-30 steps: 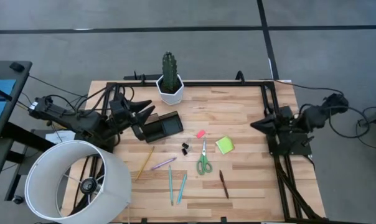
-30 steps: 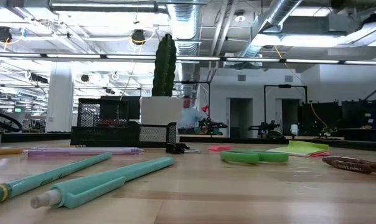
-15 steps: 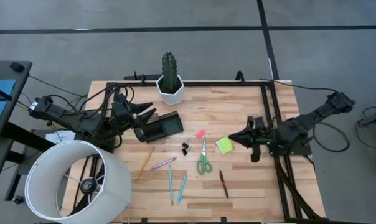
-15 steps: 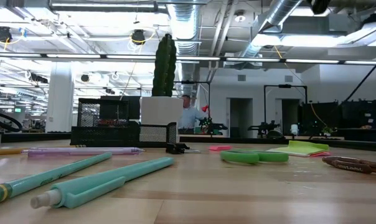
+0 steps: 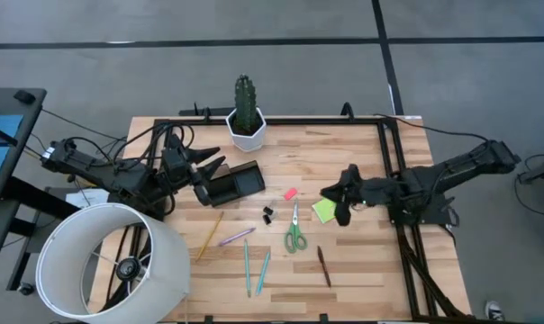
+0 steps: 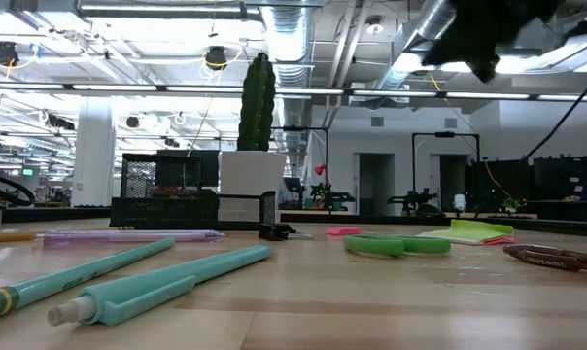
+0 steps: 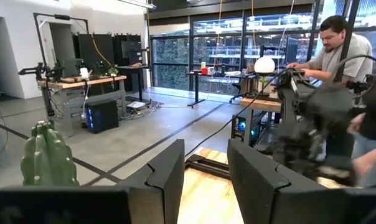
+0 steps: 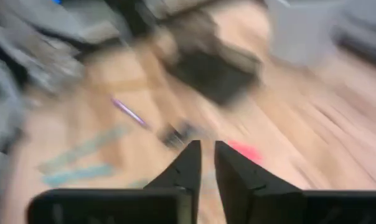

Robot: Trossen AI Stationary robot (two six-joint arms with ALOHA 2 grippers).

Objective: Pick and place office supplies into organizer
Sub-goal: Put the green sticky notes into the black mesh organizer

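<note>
2 dark jointed arms; black cables trail behind; flat, angular black fingers (image 7: 166,180).

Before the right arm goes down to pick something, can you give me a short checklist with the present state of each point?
1. Right hand over the sticky notes: ok.
2. Right hand open enough to grasp: not ok, only a narrow gap shows.
3. Scissors lying apart from the sticky notes: ok.
4. Black tray free to receive: cannot tell, left hand sits right at it.
5. Right hand empty: ok.
</note>
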